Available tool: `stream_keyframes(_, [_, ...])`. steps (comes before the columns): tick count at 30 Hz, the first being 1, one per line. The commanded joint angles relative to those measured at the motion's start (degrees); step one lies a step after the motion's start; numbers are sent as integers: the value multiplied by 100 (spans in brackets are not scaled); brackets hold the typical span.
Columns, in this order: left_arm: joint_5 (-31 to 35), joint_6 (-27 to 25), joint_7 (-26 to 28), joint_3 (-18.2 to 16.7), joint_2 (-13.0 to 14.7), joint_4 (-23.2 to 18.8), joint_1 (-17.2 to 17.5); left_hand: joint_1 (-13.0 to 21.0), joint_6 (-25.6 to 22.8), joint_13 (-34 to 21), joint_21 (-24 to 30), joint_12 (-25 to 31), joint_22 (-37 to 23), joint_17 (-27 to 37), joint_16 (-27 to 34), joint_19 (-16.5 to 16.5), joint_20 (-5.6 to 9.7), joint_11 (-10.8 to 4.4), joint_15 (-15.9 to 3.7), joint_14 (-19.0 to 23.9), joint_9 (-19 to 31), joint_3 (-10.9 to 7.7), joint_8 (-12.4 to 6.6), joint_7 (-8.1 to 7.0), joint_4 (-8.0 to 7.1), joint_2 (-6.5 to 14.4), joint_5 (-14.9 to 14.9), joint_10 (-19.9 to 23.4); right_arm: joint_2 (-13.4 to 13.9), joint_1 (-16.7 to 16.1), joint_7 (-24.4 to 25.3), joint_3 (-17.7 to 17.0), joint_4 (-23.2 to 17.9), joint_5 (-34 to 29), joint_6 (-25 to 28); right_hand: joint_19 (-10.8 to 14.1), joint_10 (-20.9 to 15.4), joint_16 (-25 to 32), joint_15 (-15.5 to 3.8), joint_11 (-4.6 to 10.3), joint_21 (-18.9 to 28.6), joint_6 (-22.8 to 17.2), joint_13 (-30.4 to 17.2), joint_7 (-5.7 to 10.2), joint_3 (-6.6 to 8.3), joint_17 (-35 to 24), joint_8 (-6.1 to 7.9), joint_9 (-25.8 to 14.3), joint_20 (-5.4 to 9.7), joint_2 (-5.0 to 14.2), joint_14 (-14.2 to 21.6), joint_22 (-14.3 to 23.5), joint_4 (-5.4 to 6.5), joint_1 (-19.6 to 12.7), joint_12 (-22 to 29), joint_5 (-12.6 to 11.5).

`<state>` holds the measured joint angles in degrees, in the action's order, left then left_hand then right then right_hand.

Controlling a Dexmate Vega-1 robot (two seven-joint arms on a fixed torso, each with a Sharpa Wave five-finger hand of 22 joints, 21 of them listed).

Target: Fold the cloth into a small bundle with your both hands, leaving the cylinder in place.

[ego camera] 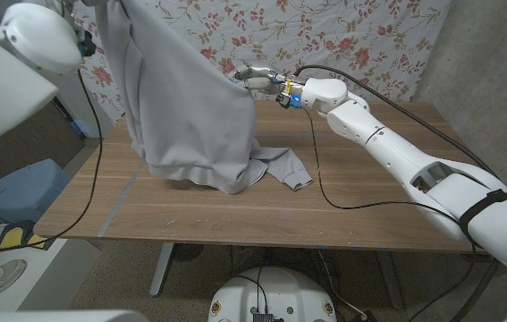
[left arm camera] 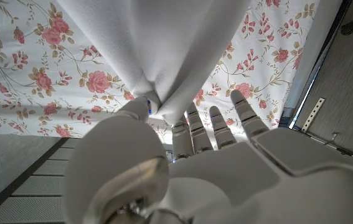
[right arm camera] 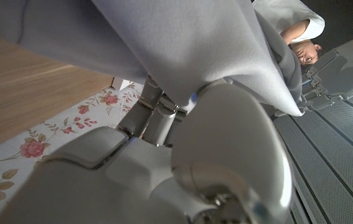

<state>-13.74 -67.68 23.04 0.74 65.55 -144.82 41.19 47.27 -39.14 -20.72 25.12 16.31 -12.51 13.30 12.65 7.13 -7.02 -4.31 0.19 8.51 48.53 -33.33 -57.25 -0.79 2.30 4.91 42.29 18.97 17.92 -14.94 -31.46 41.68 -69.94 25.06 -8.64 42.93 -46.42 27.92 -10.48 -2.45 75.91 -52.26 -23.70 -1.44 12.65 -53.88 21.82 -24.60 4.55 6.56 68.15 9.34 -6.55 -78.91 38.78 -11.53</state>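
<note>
Above table [ego camera: 369, 192], both hands pinching cloth [ego camera: 190, 98]

Even, soft indoor light with faint shadows; wrist views blur close up, head view sharp.

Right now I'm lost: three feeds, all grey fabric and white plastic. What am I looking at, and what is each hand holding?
It is a two-armed robot standing at a wooden table. The wide picture comes from a camera on its head, looking down over both arms. The other two come from cameras on the wrists, looking along the palm of each hand, so they appear turned. The grey cloth is lifted high, with its lower edge trailing on the table. The left hand pinches a gathered fold of it; the right hand grips its other side. Behind hangs a floral curtain. I can't see a cylinder anywhere.
</note>
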Motion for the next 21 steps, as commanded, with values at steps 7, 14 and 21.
stream_keyframes(7, [855,-1230,-247,2900,586,-6,-2027,-15,-178,-20,60,15,-2,17,1,9,74,-71,-69,30,-84,-33,-39,-199,12,38,-7,56,-719,801,-1555,586,1901,-226,-99,-1552,2166,-1766,804,-163,-1562,2674,246,428,-255,1670,-1185,872,-869,-267,-2946,13,783,1653,-1867,-62])
stream_keyframes(14, [3552,-1230,-1633,4428,433,358,-2616,-23,-169,-23,73,6,2,17,-2,6,97,-93,-76,46,-123,-35,-40,-214,25,24,-15,53,-1026,1255,-2173,618,2890,-272,-247,-2801,3348,-1752,1175,-78,-2640,3995,546,567,-824,2045,-1163,1309,-1112,-689,-4827,21,1013,2550,-2716,-227])
stream_keyframes(21, [12113,-199,-8183,3800,-1916,2610,-1897,-29,-194,-26,81,4,8,16,0,-14,124,-115,-80,72,-169,-45,-56,-213,40,17,-20,79,-1733,1865,-2802,524,4713,-290,-817,-3611,4051,-1730,1322,-91,-3446,4897,684,515,-1737,2413,-1175,1367,-895,-1502,-5906,41,1280,3471,-2803,-616])
